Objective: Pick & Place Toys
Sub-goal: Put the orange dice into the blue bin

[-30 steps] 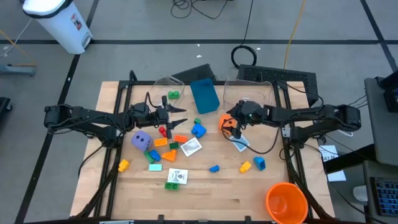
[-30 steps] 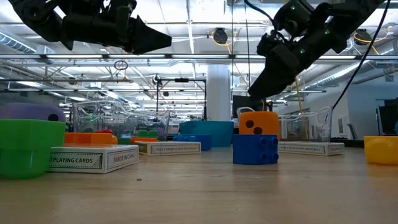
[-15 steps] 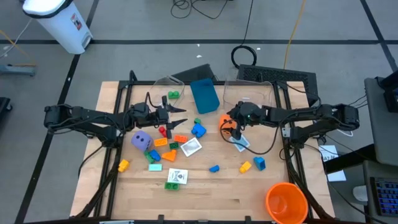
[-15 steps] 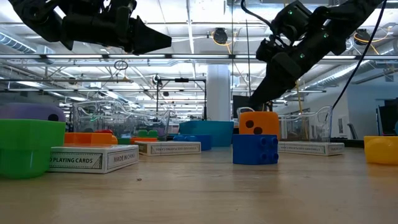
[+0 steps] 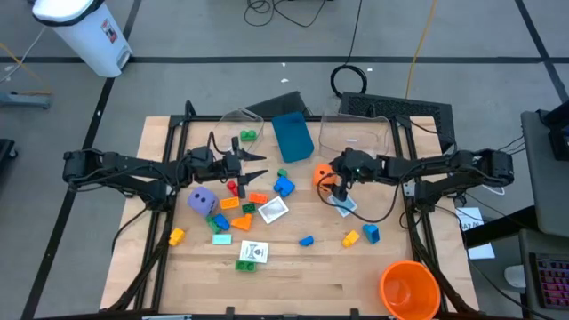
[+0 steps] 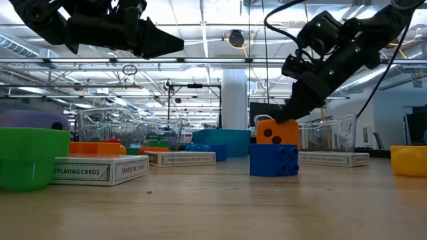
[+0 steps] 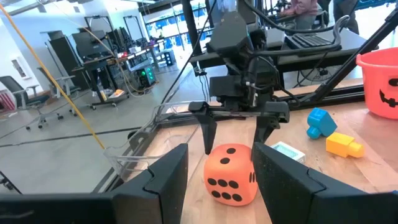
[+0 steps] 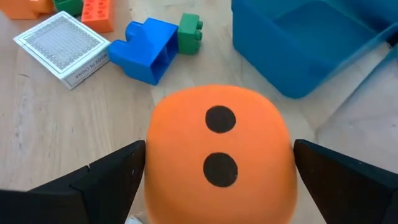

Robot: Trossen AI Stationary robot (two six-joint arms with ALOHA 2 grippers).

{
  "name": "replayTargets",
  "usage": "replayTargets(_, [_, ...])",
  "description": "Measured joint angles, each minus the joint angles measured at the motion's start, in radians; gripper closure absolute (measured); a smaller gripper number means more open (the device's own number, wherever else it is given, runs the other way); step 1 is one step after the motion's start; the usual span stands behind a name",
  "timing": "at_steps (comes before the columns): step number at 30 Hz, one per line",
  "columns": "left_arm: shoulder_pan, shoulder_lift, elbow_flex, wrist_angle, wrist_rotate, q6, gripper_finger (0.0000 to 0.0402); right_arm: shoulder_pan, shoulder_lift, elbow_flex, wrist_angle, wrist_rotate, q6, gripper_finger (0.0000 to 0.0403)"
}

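Straddling the orange die (image 5: 323,174) with its fingers spread wide and no visible gap on either side, the right end effector (image 5: 337,185) sits low toward the desk's (image 5: 293,276) far right part, just beside the blue box (image 5: 292,136). The left end effector (image 5: 258,165), part-open and gripping nothing, hovers above the brick cluster (image 5: 238,200) near the far left edge. Bare wood lies open along the near edge.

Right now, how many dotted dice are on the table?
2. The orange die sits right of the blue box, between the right gripper's open fingers. The purple die lies on the table's left, near the left gripper.
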Motion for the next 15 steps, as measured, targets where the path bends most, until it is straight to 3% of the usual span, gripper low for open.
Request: replayTargets(15, [0.000, 0.000, 0.000, 0.000, 0.000, 0.000, 0.0218, 0.000, 0.000, -0.011, 0.000, -0.002, 0.063, 0.0005])
